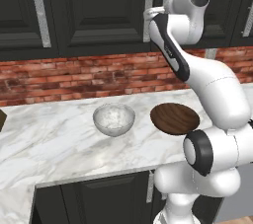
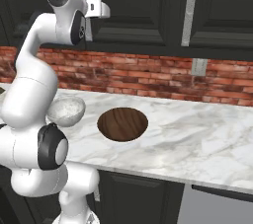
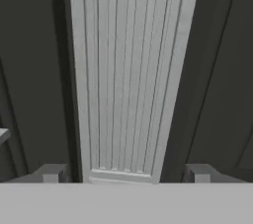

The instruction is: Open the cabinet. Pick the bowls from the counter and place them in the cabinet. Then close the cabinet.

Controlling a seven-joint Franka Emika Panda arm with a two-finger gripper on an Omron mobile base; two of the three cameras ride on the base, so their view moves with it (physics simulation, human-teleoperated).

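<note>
The cabinet (image 1: 99, 11) (image 2: 133, 6) hangs above the counter with its black doors shut. My gripper (image 3: 124, 173) (image 1: 147, 15) (image 2: 105, 10) is raised to one of its long silver handles (image 3: 131, 70). The jaws stand open on either side of the bar, with a small gap on each side. On the white marble counter (image 1: 54, 139) (image 2: 197, 134) rest the two bowls. The speckled white-grey bowl (image 1: 114, 118) (image 2: 65, 110) stands left of the dark wooden bowl (image 1: 174, 118) (image 2: 122, 123), both upright and untouched.
A red brick wall strip (image 1: 74, 77) runs between counter and wall cabinets, with a grey outlet (image 2: 199, 66) on it. Dark base cabinets (image 1: 94, 198) sit under the counter. A brown object (image 1: 1, 119) pokes in at the counter's left edge.
</note>
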